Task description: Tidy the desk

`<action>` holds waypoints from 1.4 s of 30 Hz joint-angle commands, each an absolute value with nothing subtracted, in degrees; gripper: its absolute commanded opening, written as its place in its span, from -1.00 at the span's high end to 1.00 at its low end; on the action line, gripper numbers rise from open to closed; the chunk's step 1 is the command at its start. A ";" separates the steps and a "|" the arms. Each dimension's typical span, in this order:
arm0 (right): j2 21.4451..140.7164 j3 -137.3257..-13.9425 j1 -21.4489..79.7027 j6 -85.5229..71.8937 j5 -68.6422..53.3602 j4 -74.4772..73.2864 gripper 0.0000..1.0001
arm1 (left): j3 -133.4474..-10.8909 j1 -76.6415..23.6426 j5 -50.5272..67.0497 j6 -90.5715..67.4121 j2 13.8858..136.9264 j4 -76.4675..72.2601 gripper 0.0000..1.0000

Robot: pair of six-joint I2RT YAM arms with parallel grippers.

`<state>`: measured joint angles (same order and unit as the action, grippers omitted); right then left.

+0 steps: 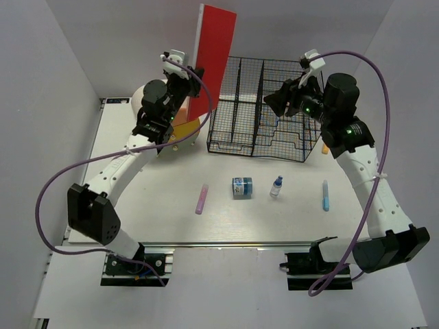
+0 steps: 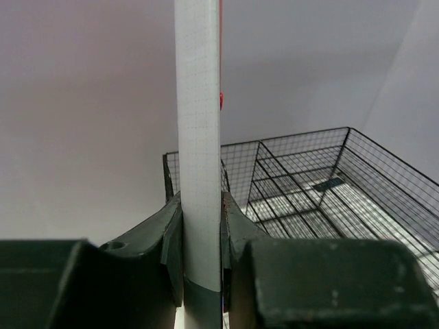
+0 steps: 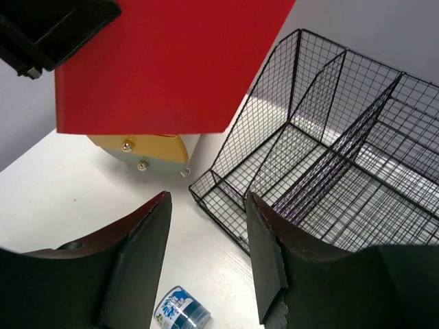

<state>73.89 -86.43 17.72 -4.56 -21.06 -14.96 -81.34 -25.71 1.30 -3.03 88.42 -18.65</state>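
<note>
Desk (image 1: 164, 205), white between pale walls (image 1: 48, 82); left claw (image 2: 201, 233) grips red board (image 1: 214, 55), right claw (image 3: 207, 199) gapes empty.

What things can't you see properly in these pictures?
Red book: left wrist view shows only its pale edge; the cover faces away.
Round box: top view, mostly behind the left arm; right wrist view, the book covers its top.
Little jar: right wrist view, cut off by the bottom edge; label too small in the top view.
Orange thing: top view, nearly all behind the right arm.
</note>
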 commanded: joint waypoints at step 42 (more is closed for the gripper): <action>75.24 -84.11 11.25 -5.62 -27.42 -13.10 -0.07 | -79.37 -31.82 -8.70 6.94 119.26 -76.11 1.00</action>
<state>75.81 -85.21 12.03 -5.58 -26.20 -14.87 -79.00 -31.64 -8.88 6.81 120.53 -68.38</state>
